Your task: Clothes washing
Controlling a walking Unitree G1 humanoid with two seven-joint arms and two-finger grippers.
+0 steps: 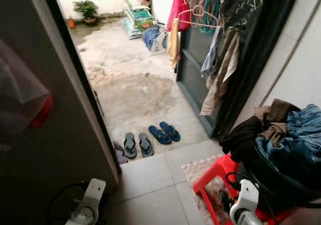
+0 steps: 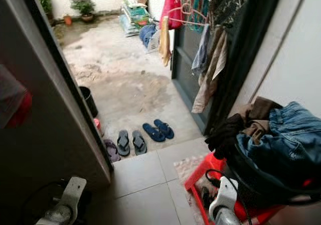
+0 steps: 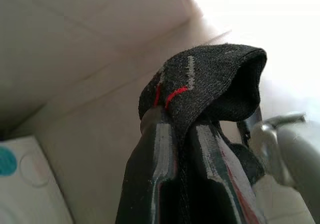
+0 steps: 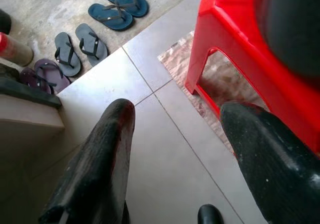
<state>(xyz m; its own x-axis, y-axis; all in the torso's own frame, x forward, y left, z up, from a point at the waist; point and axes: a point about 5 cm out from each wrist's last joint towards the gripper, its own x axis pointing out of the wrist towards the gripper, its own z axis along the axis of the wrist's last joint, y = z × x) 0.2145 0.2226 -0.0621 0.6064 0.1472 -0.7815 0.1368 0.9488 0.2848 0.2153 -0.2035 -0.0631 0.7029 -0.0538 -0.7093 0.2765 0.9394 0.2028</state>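
- Black knitted fabric, a sock (image 3: 210, 79) with red and grey stitching, is seen clamped between the two fingers of the left gripper (image 3: 182, 149); the cloth is draped over both fingertips.
- The right gripper (image 4: 177, 139) is held spread wide with nothing in it, pointed down at the grey tiled floor (image 4: 150, 149) just beside the red stool (image 4: 235, 49).
- A dark basket (image 1: 281, 180) heaped with laundry is seen on that stool at the robot's right: jeans (image 1: 296, 134) on top, brown and black garments (image 1: 248, 134) spilling over the near edge.
- A small patterned mat (image 1: 198, 167) is partly covered by the stool's legs.
- Ahead, an open doorway is shown leading to a concrete yard (image 1: 130, 84); grey sandals (image 1: 138, 144) and blue sandals (image 1: 164, 132) are lined up just past the threshold.
- Clothes on hangers (image 1: 210, 14) are hung by the dark door (image 1: 193, 69) on the right side of the yard.
- Step judged: one item is carried in the left gripper, collection of laundry for the wash; a white washing machine can be made out near the left gripper, but progress is judged early.
- Next move, as a judgement: the sock is to be kept pinched firmly and brought to the basket or washer; a loose drape like this could be snagged or dropped.
- The free right gripper could be used on the basket, whose overhanging clothes would need care.
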